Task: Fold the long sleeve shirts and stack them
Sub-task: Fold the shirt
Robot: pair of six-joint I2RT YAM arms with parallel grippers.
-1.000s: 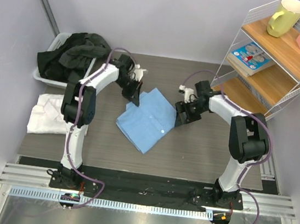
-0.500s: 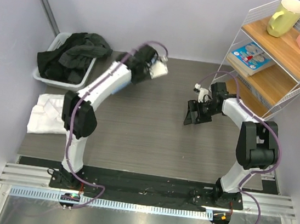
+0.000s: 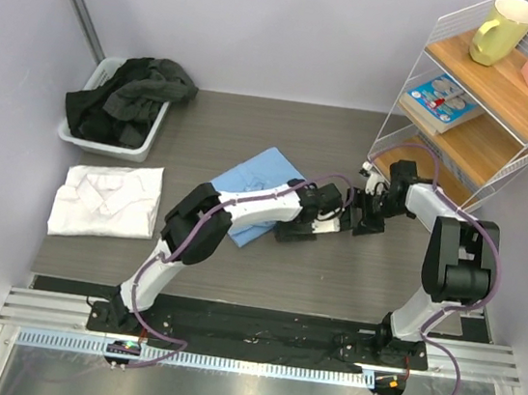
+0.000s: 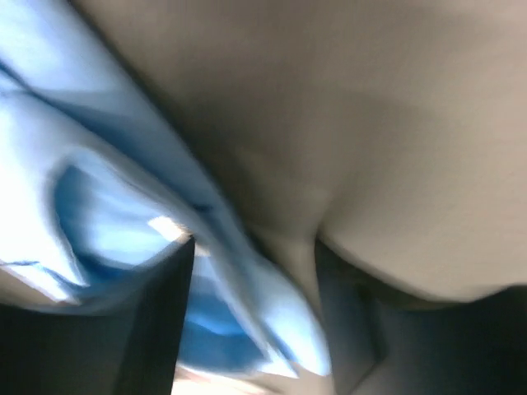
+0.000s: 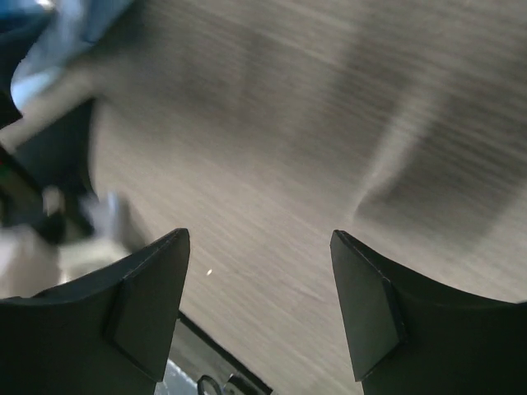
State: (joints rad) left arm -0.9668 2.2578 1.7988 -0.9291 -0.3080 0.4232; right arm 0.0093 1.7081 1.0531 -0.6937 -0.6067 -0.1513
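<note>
I see the grey wood-grain table (image 3: 284, 122) bearing a light blue cloth shirt (image 3: 260, 171), a white cloth shirt (image 3: 108, 198) and a grey plastic bin (image 3: 105, 146).

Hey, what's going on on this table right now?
Two robot arms are working on shirts. The left gripper reaches across to the right side of the light blue shirt, its fingers apart with blue cloth between them. That view is blurred, so a grip cannot be confirmed. The right gripper hangs open over the bare table close by, holding nothing. The white shirt lies flat at the left, apart from the blue one, so nothing is stacked yet.
</note>
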